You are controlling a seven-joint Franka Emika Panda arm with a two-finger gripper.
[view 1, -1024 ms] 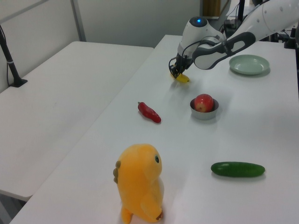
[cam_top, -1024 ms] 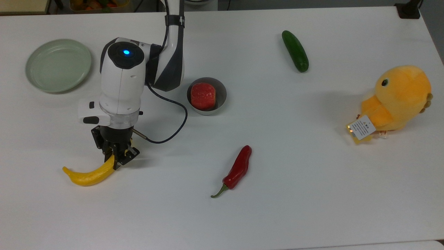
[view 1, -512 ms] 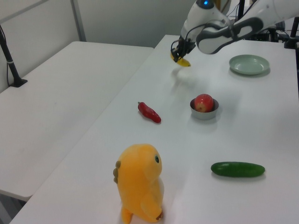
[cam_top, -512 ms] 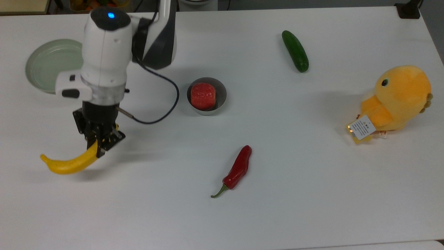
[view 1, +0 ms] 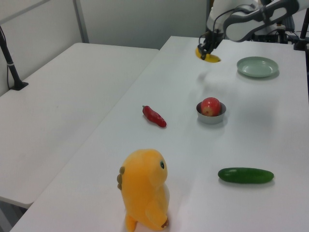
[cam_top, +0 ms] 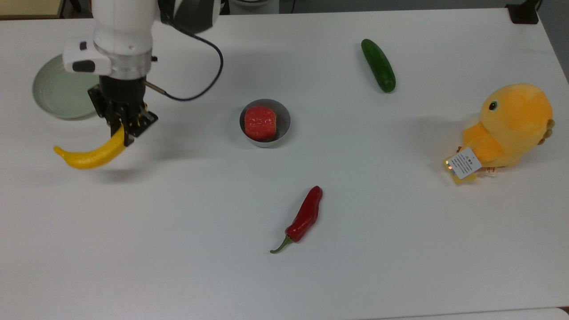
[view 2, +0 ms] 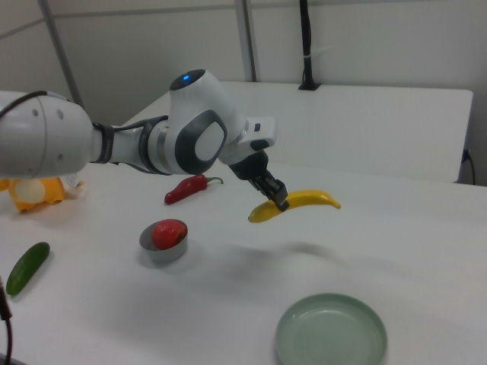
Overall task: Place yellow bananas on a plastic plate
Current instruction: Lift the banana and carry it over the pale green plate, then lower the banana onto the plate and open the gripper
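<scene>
The Franka Panda arm (view 2: 190, 137) has glossy white shells with dark grey joint panels and a blue light on top. A black cable (cam_top: 200, 80) loops to its black gripper (cam_top: 122, 118).

the banana (cam_top: 91, 154) is plain yellow, the plate (cam_top: 55, 93) pale grey-green, and the gripper (cam_top: 123, 126) black under a white arm (view 2: 114, 144) with dark grey joints. a grey bowl (cam_top: 281, 119) holds a red chunk (cam_top: 260, 122); the pepper (cam_top: 306, 215) is red with a green stem, the cucumber (cam_top: 378, 65) dark green. the plush bird (cam_top: 511, 126) is yellow-orange with a white tag, on a white table (cam_top: 400, 249).
</scene>
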